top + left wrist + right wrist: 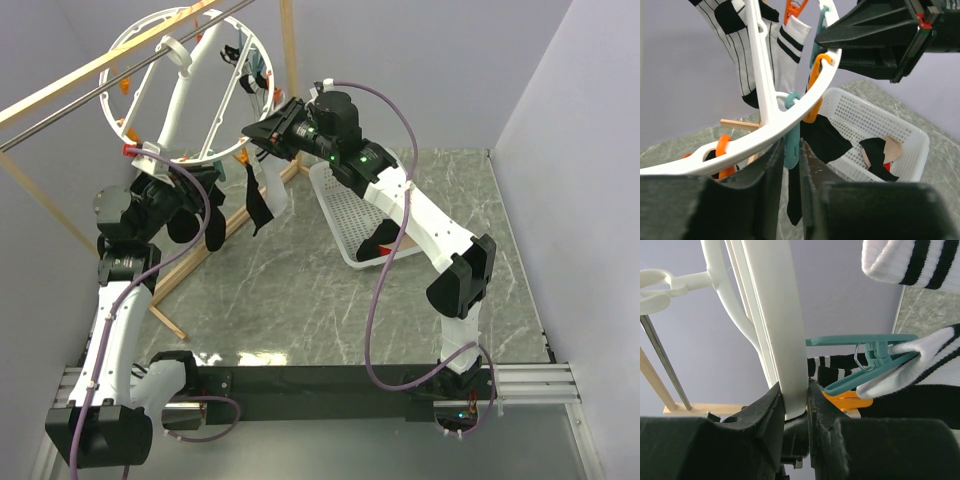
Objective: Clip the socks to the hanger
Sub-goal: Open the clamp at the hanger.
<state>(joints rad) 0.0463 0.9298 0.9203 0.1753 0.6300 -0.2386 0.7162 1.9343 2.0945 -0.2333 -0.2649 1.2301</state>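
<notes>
Teal clip (792,141) pinched in left pincer (792,156) | right pincer (795,396) clamps hanger (781,315)

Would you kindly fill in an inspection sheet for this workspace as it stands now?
Surface: grey marbled table, no spills seen.
Job's things: hanger hung on a metal rail; striped socks and black socks hanging from it.
Clutter: white mesh basket holding a loose black sock.
Grippers: left gripper shut on a teal clip; right gripper shut on the hanger's bar.
Cables: purple cables loop along both arms.
Surroundings: wooden rack, plain walls.
</notes>
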